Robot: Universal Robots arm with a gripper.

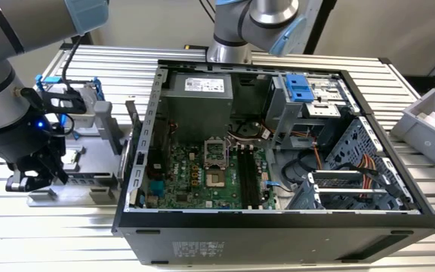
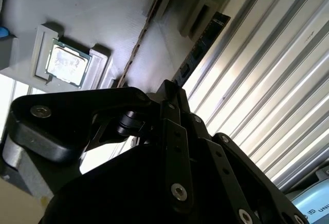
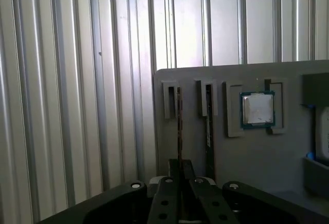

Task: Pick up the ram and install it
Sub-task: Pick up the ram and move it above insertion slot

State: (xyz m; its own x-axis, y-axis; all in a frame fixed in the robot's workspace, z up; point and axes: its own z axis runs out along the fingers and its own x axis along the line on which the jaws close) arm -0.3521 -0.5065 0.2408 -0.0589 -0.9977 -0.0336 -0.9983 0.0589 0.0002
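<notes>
We are at the pick-up step: the gripper [image 3: 180, 168] clenches its fingers on the ram [image 3: 179, 124], lifted out of the grey fixture [image 3: 257, 167]. Extraction likely demanded a straight, untwisted lift.

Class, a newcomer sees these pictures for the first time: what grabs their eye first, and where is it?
The open computer case dominates the middle of the exterior view, its green motherboard exposed. At the exterior view's left the arm reaches over a grey tray; in the first wrist view its hand sits near the ram, held on edge above a slot beside a silver processor chip.
</notes>
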